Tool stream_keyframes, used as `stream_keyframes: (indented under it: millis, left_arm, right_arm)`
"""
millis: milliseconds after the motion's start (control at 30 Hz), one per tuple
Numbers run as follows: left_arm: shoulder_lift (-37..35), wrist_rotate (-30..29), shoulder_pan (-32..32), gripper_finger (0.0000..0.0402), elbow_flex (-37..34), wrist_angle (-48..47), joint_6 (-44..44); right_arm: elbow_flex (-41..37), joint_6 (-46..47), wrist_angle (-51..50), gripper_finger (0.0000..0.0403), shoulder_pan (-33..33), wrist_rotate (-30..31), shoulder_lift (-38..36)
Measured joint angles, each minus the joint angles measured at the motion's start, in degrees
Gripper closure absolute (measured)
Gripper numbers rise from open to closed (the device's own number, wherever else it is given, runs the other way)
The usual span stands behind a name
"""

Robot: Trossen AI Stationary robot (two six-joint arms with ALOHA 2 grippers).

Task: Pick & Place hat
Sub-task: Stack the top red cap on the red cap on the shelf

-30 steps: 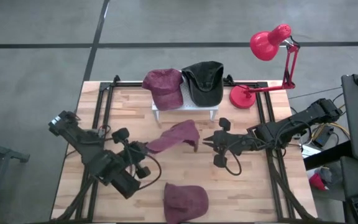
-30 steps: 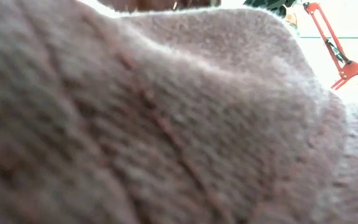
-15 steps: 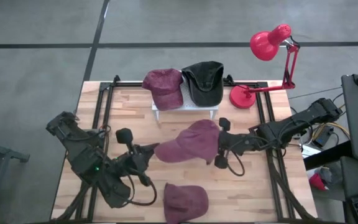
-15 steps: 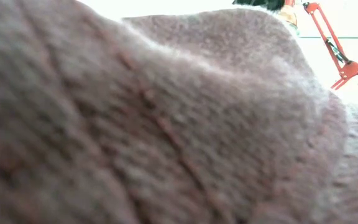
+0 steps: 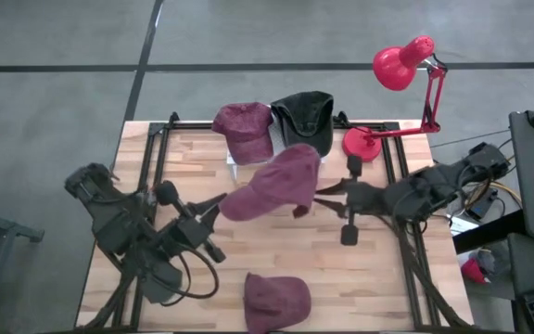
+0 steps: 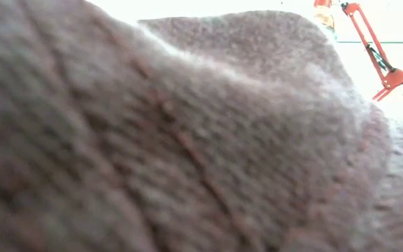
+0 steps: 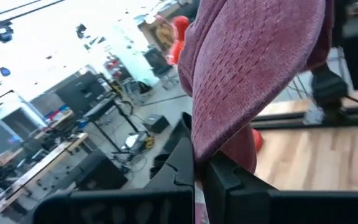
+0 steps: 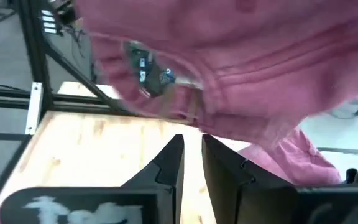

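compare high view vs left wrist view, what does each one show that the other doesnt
Only the high view shows the whole table, the two caps on the white stand, the spare maroon cap at the near edge, the whole red lamp and the right gripper at the lifted cap's back. Only the left wrist view shows the left fingers pinched shut on the brim, plus the room beyond. Both show the lifted maroon cap.

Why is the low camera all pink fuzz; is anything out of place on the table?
A maroon hat lies at the table's front edge, right against the low camera, filling its view. Otherwise nothing stands out: the left gripper holds another maroon cap aloft.
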Motion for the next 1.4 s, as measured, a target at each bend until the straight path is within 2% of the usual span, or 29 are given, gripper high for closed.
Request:
stream_keyframes:
  millis: [67,167,367,467,600,767,833,933,967,1033,1233,1367,1400]
  left_arm:
    - [-0.74,-0.05,0.39,0.0397,0.0,3.72,3.28]
    - [-1.87,7.16,2.53,0.0397,0.0,13.54,10.41]
    - [-1.89,36.58,8.18,0.0397,0.0,35.0,30.33]
    - [-2.37,44.24,10.47,0.0397,0.06,37.99,34.23]
    - [-4.59,49.07,12.97,0.0397,0.42,36.73,37.38]
    - [-9.12,48.06,15.17,0.0397,0.19,33.45,39.37]
    - [-11.05,41.86,15.6,0.0397,0.11,31.1,40.25]
    - [-13.89,26.35,15.8,0.0397,0.07,27.06,40.49]
    - [-14.72,22.27,15.81,0.0397,0.07,25.29,39.71]
    - [-16.17,19.01,15.77,0.0397,0.07,21.32,36.85]
    - [-17.36,19.82,14.03,0.0397,-2.64,12.04,28.45]
    - [-17.34,21.82,13.77,0.0397,-7.34,14.49,26.22]
    - [-17.35,22.58,13.75,0.0397,-8.76,16.62,26.18]
  right_arm:
    - [1.95,1.01,-2.75,0.0351,0.0,-1.08,0.02]
    - [3.19,2.53,-4.13,0.0351,0.0,-1.16,0.02]
    - [3.21,4.98,-7.67,0.0351,1.3,-1.32,0.14]
    - [2.93,6.01,-10.45,0.0351,2.84,-1.3,0.75]
    - [2.47,6.2,-11.13,0.0351,5.32,-1.24,1.76]
    - [2.4,4.81,-11.05,0.0351,7.6,-1.05,3.36]
    - [2.39,4.79,-10.99,0.0351,7.88,-0.64,3.93]
    - [2.84,4.84,-10.79,0.0351,7.87,1.53,4.52]
    - [2.85,4.86,-10.62,0.0351,7.87,4.01,4.52]
    - [3.17,5.6,-10.49,0.0351,7.87,11.17,4.51]
    - [5.9,5.95,-10.51,0.0351,7.85,37.41,3.2]
    - [9.39,3.22,-10.26,0.0351,7.26,53.48,3.35]
    - [10.29,2.07,-10.31,0.0351,6.69,54.49,3.44]
